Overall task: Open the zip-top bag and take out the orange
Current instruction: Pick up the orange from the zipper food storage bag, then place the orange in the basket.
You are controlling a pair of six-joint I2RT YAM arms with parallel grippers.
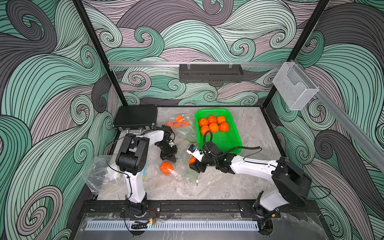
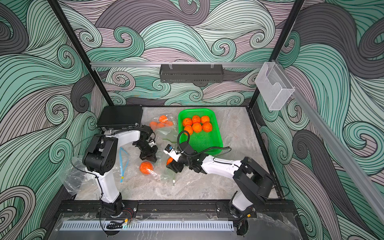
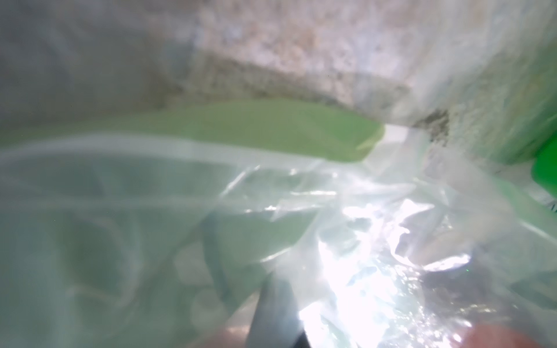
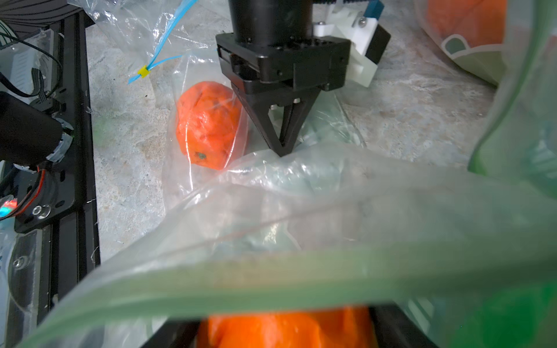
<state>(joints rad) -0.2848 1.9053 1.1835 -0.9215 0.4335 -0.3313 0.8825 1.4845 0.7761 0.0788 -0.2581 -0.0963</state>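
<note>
Grey stone tabletop (image 1: 228, 187) is shown. One orange (image 4: 286, 330) is gripped by the right claw (image 1: 193, 164); the zip-top bag (image 4: 301, 186) is pinched by the left claw (image 4: 281, 152).

Your orange (image 4: 286, 328) is vivid orange; the zip-top bag (image 4: 331, 211) clear, tinged pale green. The basket (image 1: 227, 141) is bright green, the table (image 1: 228, 187) grey marble, the walls (image 1: 52, 83) teal, mauve and grey swirls.
</note>
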